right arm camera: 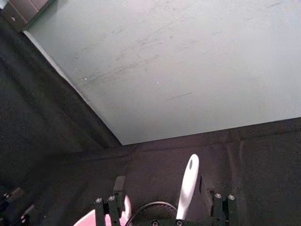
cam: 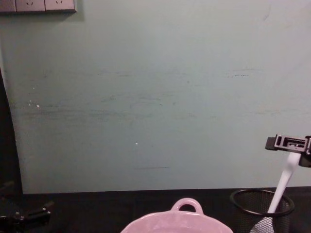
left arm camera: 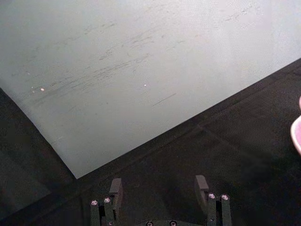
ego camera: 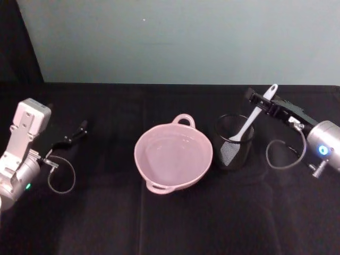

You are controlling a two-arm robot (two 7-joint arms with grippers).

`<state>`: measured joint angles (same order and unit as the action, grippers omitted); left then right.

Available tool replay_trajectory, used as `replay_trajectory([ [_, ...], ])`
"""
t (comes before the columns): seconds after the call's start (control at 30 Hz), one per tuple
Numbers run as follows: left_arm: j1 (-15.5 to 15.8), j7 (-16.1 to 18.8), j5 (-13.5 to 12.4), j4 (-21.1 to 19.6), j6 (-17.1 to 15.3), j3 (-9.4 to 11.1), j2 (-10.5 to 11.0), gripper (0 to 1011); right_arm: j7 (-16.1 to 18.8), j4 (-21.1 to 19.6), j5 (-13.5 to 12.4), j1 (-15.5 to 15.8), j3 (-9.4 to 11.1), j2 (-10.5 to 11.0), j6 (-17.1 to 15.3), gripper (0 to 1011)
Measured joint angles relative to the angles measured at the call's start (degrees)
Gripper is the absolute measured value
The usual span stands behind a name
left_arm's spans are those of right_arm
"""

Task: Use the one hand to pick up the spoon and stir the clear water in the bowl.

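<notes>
Pink bowl (ego camera: 173,155) sits nearest, centre table, water barely visible. Just right: mesh cup (ego camera: 234,142) propping spoon (ego camera: 249,121) upright, handle presented for grasping. Right gripper (ego camera: 264,102) straddles handle, jaws wide, unclosed. Left gripper (ego camera: 79,129) parked left, jaws apart.

bowl (ego camera: 173,155) centre | mesh cup (ego camera: 234,142) right (spoon (ego camera: 248,122) inside)

Right gripper (cam: 290,144) at the spoon (cam: 283,184) handle's top; spoon leaning in black mesh cup (cam: 247,208), right of pink bowl (cam: 187,219).
</notes>
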<state>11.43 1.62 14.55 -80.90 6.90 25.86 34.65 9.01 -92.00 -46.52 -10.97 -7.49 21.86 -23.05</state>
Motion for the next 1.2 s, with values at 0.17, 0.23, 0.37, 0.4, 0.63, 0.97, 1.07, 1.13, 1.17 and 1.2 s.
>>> replay_trajectory([
  [0.17,0.0,0.0,0.0,0.0,0.0,0.0,0.0,1011,-0.1,-4.0,-0.6,3.0,0.7,2.2,0.3,1003],
  [0.23,0.0,0.0,0.0,0.0,0.0,0.0,0.0,1011,0.0,-6.4,-0.4,5.0,1.1,3.8,1.1,1002],
  [0.37,0.0,0.0,0.0,0.0,0.0,0.0,0.0,1011,0.5,-9.6,0.9,8.5,1.9,6.6,3.6,1002],
  [0.4,0.0,0.0,0.0,0.0,0.0,0.0,0.0,1011,0.5,-10.3,1.5,9.7,2.4,7.4,5.0,1003],
  [0.63,0.0,0.0,0.0,0.0,0.0,0.0,0.0,1011,0.5,-9.7,5.9,12.9,3.5,9.2,12.8,1003],
  [0.97,0.0,0.0,0.0,0.0,0.0,0.0,0.0,1011,0.0,-4.9,19.5,14.8,2.7,9.0,27.1,1002],
  [1.07,0.0,0.0,0.0,0.0,0.0,0.0,0.0,1011,-0.7,-3.6,22.4,14.9,2.3,8.4,29.5,1002],
  [1.13,0.0,0.0,0.0,0.0,0.0,0.0,0.0,1011,-1.2,-2.7,24.0,14.8,2.1,7.8,30.6,1002],
  [1.17,0.0,0.0,0.0,0.0,0.0,0.0,0.0,1011,-1.4,-2.4,24.3,14.7,2.1,7.5,30.8,1002],
  [1.2,0.0,0.0,0.0,0.0,0.0,0.0,0.0,1011,-1.5,-2.1,24.6,14.7,2.1,7.3,31.1,1002],
])
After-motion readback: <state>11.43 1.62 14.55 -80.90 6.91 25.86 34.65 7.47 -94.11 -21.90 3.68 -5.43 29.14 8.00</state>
